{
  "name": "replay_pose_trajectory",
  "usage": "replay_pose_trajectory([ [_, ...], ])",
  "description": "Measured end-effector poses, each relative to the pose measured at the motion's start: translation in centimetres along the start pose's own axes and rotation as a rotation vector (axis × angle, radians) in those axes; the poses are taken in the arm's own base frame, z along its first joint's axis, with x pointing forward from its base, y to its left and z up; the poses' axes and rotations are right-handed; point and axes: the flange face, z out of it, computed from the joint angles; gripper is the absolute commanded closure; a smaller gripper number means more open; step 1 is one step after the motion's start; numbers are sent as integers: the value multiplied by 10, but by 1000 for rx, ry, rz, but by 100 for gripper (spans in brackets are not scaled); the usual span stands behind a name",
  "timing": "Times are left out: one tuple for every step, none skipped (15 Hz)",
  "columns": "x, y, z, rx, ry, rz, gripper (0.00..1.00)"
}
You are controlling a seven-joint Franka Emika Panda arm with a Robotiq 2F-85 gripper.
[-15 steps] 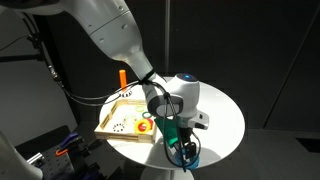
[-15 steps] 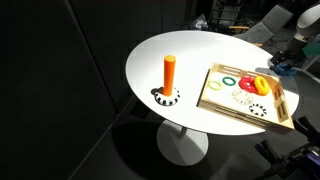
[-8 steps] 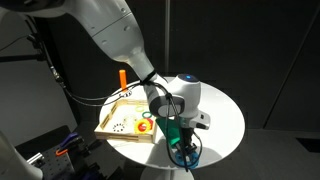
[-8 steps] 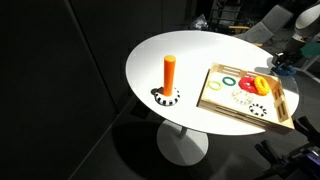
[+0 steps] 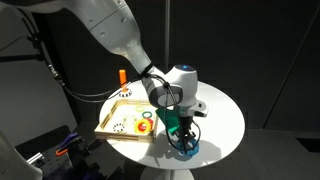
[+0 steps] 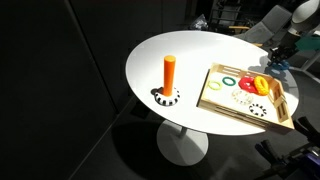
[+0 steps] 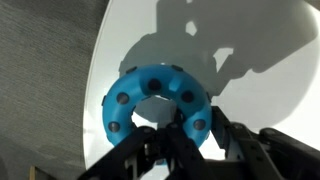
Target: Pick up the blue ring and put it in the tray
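Round white table (image 6: 185,48) before a dark backdrop. On it: one orange cylinder (image 6: 169,72) and one wooden tray (image 6: 220,97) with one green ring (image 6: 224,81) and one red ring against one yellow ring (image 6: 260,85). Outside the tray, near the table's rim: one blue ring (image 7: 125,100), pinched between the narrowed jaws of the gripper (image 5: 184,143).

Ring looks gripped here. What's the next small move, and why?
Probably a short lift straight up. In the wrist view the gripper pinches the blue ring close above the table, near its edge. The tray sits apart and has a low rim, so the ring likely needs height before it travels.
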Motion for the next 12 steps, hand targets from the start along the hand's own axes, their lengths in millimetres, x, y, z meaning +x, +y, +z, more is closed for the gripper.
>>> replay_pose_trajectory([
  [2,-11,-7,2,11,-9,90],
  [4,-24,-14,4,21,-17,90],
  [5,-37,-21,7,31,-27,90],
  [4,-52,-29,10,41,-40,90],
  [2,-66,-37,14,48,-52,90],
  [-1,-81,-45,19,55,-64,90],
  [-5,-94,-52,24,59,-79,90],
  [-11,-107,-59,30,62,-95,90],
  [-17,-118,-66,37,63,-111,90],
  [-24,-130,-73,44,64,-127,90],
  [-31,-139,-80,50,64,-144,90],
  [-38,-148,-87,58,63,-161,90],
])
